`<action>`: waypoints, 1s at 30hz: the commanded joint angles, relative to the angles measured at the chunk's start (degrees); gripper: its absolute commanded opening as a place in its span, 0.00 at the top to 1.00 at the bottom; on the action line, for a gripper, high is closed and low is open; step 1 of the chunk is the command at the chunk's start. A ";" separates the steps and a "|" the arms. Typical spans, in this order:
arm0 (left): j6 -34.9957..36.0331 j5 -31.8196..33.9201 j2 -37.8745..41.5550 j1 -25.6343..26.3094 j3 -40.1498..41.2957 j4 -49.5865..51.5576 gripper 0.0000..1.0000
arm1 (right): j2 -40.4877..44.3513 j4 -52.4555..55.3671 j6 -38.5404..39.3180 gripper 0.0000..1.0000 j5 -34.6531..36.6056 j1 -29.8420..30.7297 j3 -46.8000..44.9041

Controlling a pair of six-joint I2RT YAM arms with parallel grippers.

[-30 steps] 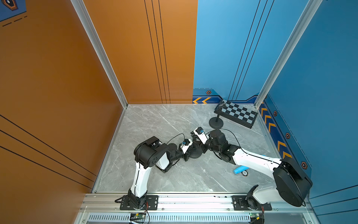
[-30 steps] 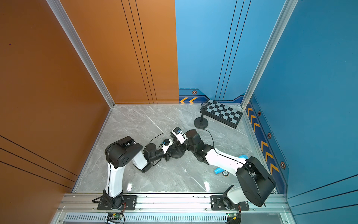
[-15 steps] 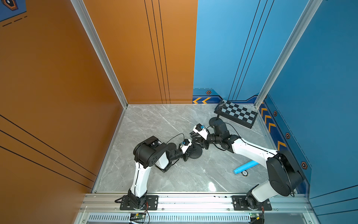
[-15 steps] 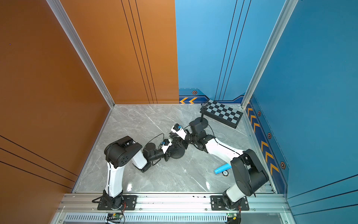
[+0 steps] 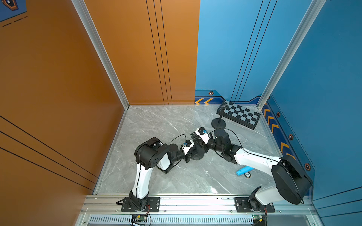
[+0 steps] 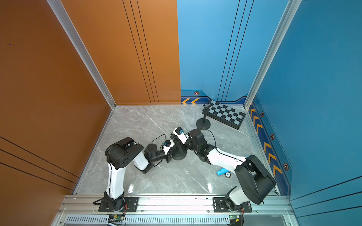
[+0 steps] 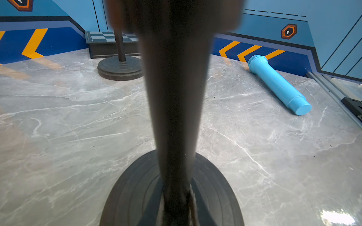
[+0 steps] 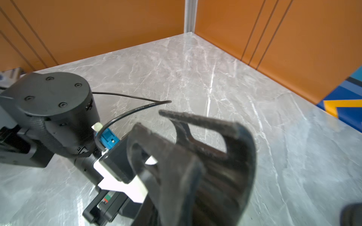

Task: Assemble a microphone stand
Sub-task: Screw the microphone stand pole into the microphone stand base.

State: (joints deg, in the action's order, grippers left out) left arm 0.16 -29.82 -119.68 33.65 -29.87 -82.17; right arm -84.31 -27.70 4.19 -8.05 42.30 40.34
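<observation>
Left wrist view: left gripper (image 5: 190, 154) clenched low on pole (image 7: 174, 97), upright in base (image 7: 137, 195) at table (image 7: 58, 121) centre; right gripper (image 5: 193, 136) clamped on clip (image 8: 195, 166), seemingly at pole top, so any off-axis push may tilt pole, jam clip crooked, or tip base.

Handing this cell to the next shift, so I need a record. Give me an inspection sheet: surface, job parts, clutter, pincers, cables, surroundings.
Surface: grey marble tabletop, glare patch near the front rail.
Job's things: round base with its pole upright between the arms; blue microphone lying flat; second stand upright beside the checkerboard.
Clutter: small round disc beside the microphone.
Pincers: left pincer shut on the pole; right pincer shut by the pole's top, hold unclear.
Cables: a black cable loops from each wrist camera.
Surroundings: orange walls, blue walls with yellow chevrons; metal frame rails.
</observation>
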 commanded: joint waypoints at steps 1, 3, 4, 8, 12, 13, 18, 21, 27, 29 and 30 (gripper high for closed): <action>0.56 2.24 -1.85 0.72 0.91 9.68 0.87 | -2.39 -6.24 -14.08 1.00 35.83 7.00 -5.36; 0.28 2.43 -1.78 0.54 0.94 9.66 0.87 | -3.68 -11.08 -15.17 1.00 39.75 10.51 -7.23; 0.15 2.56 -1.60 0.43 1.01 9.68 0.87 | -4.16 -11.42 -15.25 1.00 37.63 10.91 -7.08; 0.19 2.29 -0.24 -0.20 2.02 9.75 0.87 | -3.35 -7.47 -12.37 0.99 20.31 8.38 -4.86; 0.86 0.95 0.67 -1.03 2.73 9.93 0.88 | 0.05 -0.41 -5.36 0.75 -0.08 1.66 -1.56; 1.10 0.46 0.83 -1.04 2.92 9.95 0.88 | 0.47 2.92 -2.50 0.68 -6.89 -0.82 0.01; 1.81 -3.48 0.94 -1.32 2.80 10.36 0.89 | -1.04 16.06 7.61 0.59 -26.59 -8.26 7.44; 1.98 -4.78 0.94 -1.26 2.63 10.62 0.89 | -2.70 18.65 9.63 0.58 -29.02 -9.90 10.84; 1.95 -5.08 0.76 -1.23 2.11 11.07 0.89 | -6.10 21.73 10.81 0.81 -29.20 -10.70 15.54; 1.98 -4.47 0.76 -1.22 2.13 11.16 0.89 | -6.16 20.98 9.85 0.90 -27.04 -10.54 15.14; 1.91 -3.92 0.81 -1.15 2.24 11.16 0.89 | -5.88 20.01 9.01 0.91 -25.13 -10.30 14.37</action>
State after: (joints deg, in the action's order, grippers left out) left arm 0.43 -32.25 -117.95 32.03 -29.10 -79.70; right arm -89.47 -9.52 14.28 -36.21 32.18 54.17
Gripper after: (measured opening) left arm 0.193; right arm 0.189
